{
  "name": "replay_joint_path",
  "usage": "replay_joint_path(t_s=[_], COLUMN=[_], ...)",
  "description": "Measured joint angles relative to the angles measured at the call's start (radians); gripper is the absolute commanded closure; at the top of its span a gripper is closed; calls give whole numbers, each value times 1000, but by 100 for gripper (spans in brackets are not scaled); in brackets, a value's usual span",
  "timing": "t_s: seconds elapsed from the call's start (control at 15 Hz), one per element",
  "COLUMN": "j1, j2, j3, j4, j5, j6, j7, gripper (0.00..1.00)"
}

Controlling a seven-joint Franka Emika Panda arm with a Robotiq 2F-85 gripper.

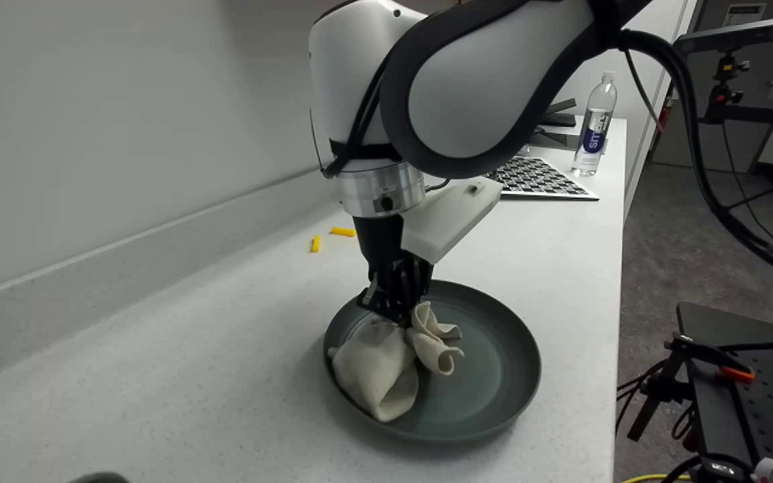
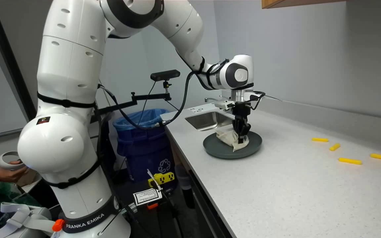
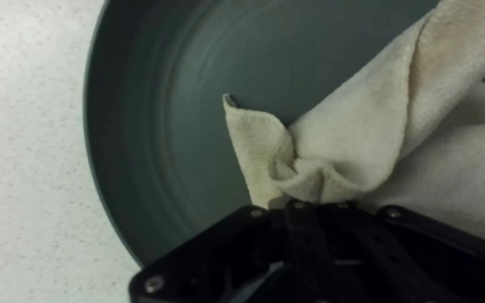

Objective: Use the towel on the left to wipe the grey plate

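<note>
The grey plate (image 1: 487,376) lies flat on the white counter, and it shows in both exterior views (image 2: 220,152). On it rests the towel (image 1: 370,369), a crumpled cream cloth with its middle pinched up. My gripper (image 1: 405,320) points down over the plate, shut on the gathered part of the towel. In the wrist view the towel (image 3: 347,139) bunches right at the shut fingertips, with folds spreading to the upper right and a small corner sticking out on the left. Bare plate surface (image 3: 209,139) shows left of the cloth. The fingertips themselves are pinching the cloth.
Several yellow pieces (image 2: 350,161) lie on the counter near the wall (image 2: 309,59). A sink (image 2: 210,121) sits close behind the plate in an exterior view. Farther along are a checkered board (image 1: 541,178) and a water bottle (image 1: 594,127). The counter edge (image 1: 618,335) runs beside the plate.
</note>
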Motion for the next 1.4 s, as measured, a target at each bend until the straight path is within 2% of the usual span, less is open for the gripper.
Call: replay_joint_path(t_s=[0.2, 0.47, 1.0, 1.2, 1.4], j1=[20, 26, 11, 4, -9], j2=[1, -15, -122, -141, -149], j3=[14, -5, -45, -43, -37], j4=[3, -2, -51, -53, -54], j5=[20, 2, -6, 1, 24], j6=[0, -22, -254, -322, -333], j7=[-3, -2, -22, -78, -163], gripper=[99, 99, 99, 99, 99])
